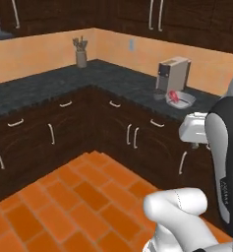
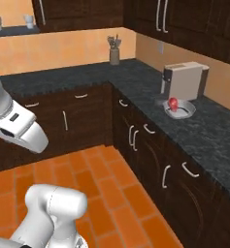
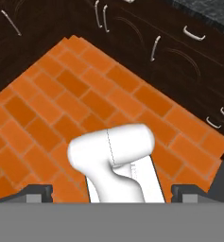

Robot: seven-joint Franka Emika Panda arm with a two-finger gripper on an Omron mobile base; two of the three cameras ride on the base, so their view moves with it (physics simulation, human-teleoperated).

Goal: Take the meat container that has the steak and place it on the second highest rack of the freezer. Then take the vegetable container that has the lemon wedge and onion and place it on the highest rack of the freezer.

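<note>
The hand (image 3: pixel 111 189) is pointing down at the orange tiled floor (image 3: pixel 47 108), its two dark fingertips (image 3: pixel 38 191) standing wide apart at the bottom of the hand view. The hand is open and is holding and touching nothing. In the left base view the white wrist is hanging near the worktop edge at the right of the frame.

Beyond the arm, an L-shaped dark worktop (image 1: pixel 49 86) is running round the corner of the kitchen above dark cabinets with pale handles. A shallow grey container (image 2: pixel 179 109) is sitting on the worktop just in front of a beige coffee machine (image 2: pixel 187 80), and something red, judged to be the steak (image 2: pixel 173 103), is lying in it. Farther back in the corner a utensil holder (image 1: pixel 81 58) is standing against the wall. The freezer, its racks, the lemon wedge and the onion are not to be seen from here.

The task is judged to be at its first step: the meat container is not yet grasped. The next move is calling for the hand to rise above the worktop, reach over the container's rim, and close on it without tipping the steak; the base may be needing to drive nearer first.
</note>
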